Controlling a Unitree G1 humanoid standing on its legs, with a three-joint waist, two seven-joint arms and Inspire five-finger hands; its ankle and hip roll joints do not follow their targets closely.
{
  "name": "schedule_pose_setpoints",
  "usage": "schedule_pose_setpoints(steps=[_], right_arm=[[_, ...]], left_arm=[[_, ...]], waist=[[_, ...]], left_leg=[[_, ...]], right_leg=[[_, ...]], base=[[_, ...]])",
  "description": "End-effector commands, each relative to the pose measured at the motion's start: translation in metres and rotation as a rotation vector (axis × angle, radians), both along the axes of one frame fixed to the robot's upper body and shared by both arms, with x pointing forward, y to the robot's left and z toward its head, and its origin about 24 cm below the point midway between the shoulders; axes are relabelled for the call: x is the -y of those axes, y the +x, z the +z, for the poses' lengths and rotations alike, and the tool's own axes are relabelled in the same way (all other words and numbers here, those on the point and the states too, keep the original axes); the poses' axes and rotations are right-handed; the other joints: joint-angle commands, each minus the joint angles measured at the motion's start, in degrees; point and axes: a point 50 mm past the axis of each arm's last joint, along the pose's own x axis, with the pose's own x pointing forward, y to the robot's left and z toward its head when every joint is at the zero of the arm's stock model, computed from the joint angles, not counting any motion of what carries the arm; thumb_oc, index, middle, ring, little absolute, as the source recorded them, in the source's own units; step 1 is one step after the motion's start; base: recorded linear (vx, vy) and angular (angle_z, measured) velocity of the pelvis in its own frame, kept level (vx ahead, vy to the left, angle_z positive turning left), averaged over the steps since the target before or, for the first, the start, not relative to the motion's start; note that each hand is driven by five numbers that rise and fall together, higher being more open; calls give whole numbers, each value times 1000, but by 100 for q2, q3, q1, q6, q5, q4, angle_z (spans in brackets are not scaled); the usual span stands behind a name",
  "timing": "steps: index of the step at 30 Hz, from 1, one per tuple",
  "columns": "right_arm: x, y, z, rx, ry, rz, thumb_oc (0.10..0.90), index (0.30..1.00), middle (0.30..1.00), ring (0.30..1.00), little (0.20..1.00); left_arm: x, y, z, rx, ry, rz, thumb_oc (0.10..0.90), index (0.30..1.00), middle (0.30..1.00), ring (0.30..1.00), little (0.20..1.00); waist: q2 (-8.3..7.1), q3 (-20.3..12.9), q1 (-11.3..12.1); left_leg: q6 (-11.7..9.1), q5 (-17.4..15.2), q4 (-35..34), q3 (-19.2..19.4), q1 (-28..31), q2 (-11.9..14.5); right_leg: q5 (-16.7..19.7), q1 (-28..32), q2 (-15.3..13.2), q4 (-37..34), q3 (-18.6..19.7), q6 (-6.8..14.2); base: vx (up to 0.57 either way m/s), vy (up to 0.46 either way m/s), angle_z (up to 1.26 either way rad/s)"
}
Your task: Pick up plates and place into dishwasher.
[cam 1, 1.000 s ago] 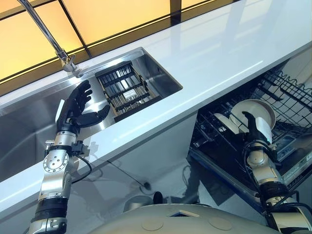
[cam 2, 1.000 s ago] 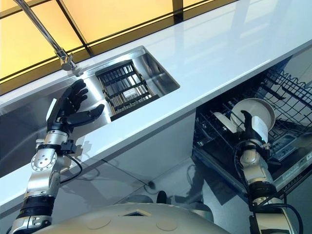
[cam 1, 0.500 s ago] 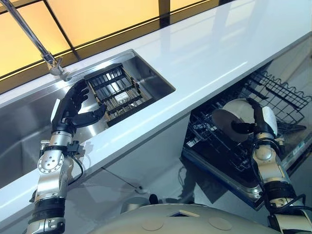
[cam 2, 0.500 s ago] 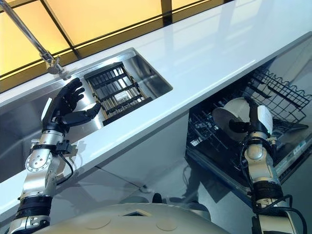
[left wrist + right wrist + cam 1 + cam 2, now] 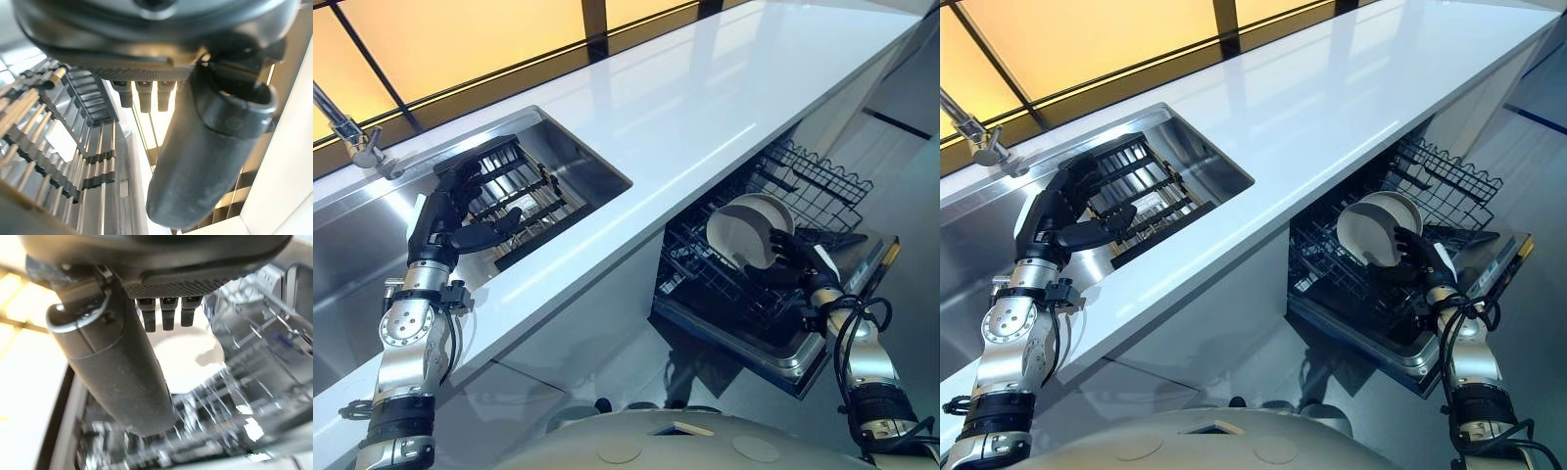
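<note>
Nearest the robot, at about 4 o'clock in the head views, the right hand (image 5: 795, 265) sits low over the pulled-out dishwasher rack (image 5: 773, 250). Its fingers are open, just short of the white plate (image 5: 745, 231), which stands on edge among the rack's wires with its face turned toward the hand; in the right wrist view the plate (image 5: 188, 360) lies straight past the fingers (image 5: 168, 311), with the thumb down one side. So the plate lies at about 10 o'clock from this hand, just clear of it, its flat face roughly upright and leaning slightly. My reading is that the plate is at or nearly in its slot, and the coming move turns on that upright lean: the hand has already let go and has to keep clear of the plate's face, backing toward 4 o'clock, or the plate may tip between the wires.

Farther out, at about 10 o'clock across the white table (image 5: 685, 108), the left hand (image 5: 448, 217) hangs over the sink (image 5: 597, 168), fingers relaxed and grasping nothing, just above the dark slatted drying rack (image 5: 524, 191) set in the basin. I can make out no plate in that rack.
</note>
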Motion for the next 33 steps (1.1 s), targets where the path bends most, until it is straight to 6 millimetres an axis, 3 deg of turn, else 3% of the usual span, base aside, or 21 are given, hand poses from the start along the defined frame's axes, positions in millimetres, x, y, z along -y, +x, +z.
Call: schedule_pose_setpoints(steps=[1,3,7,17,23,33], right_arm=[[14,28,83,541,-26,-189,800,900,900,900,900],[16,24,81,577,20,-260,800,900,900,900,900],[13,18,56,507,100,-302,800,900,900,900,900],[-6,3,3,315,164,-228,800,900,900,900,900],[-4,-11,-3,297,150,-206,800,900,900,900,900],[10,-29,-4,423,245,-473,800,900,900,900,900]], left_arm=[[-9,24,66,330,84,-15,800,900,900,900,900],[-10,23,67,339,83,-6,800,900,900,900,900],[-13,22,69,355,94,21,800,900,900,900,900],[-17,33,81,374,131,112,800,900,900,900,900],[-24,27,70,396,-9,219,800,900,900,900,900],[-23,15,61,401,-93,255,800,900,900,900,900]], waist=[[74,-390,-81],[108,-385,-106],[171,-332,-163],[411,-115,-317],[816,102,-458],[1422,546,-505]], left_leg=[[206,-603,42,341,102,-178],[218,-616,42,379,122,-174],[260,-648,67,412,170,-187],[315,-688,215,294,157,-326],[239,-576,202,209,125,-459],[152,-373,371,151,-264,-520]], right_leg=[[-379,-276,251,576,-274,211],[-442,-289,271,640,-234,187],[-596,-357,289,887,-159,114],[-821,-662,115,1763,-226,25],[-974,-709,11,1882,-239,-46],[-1263,-1063,-12,2154,-112,-275]], base=[[-7,-7,-13],[6,-4,-9],[17,1,-9],[50,20,-3],[97,124,6],[9,109,4]])
